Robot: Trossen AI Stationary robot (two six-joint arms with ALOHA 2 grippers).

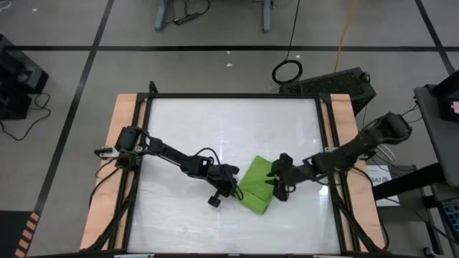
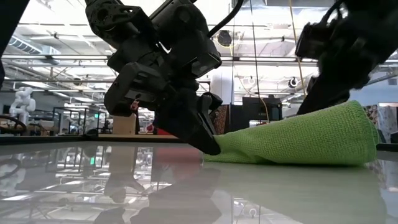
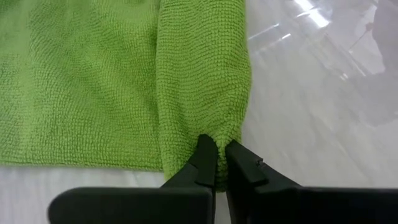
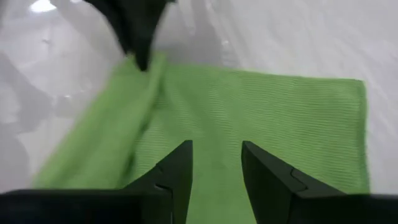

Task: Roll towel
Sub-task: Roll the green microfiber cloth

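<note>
The towel (image 1: 256,188) lay near the middle of the table (image 1: 179,129), one edge already folded over into a first roll. The left gripper (image 3: 217,163) was pinched shut on the end of that roll; the right gripper (image 4: 216,163) hovered over the flat part, jaws apart and empty. Your risk, in my judgement: the thin pinch could slip and let the roll spring open, or drag the cloth instead of turning it. You had no readable writing or brand in view.
</note>
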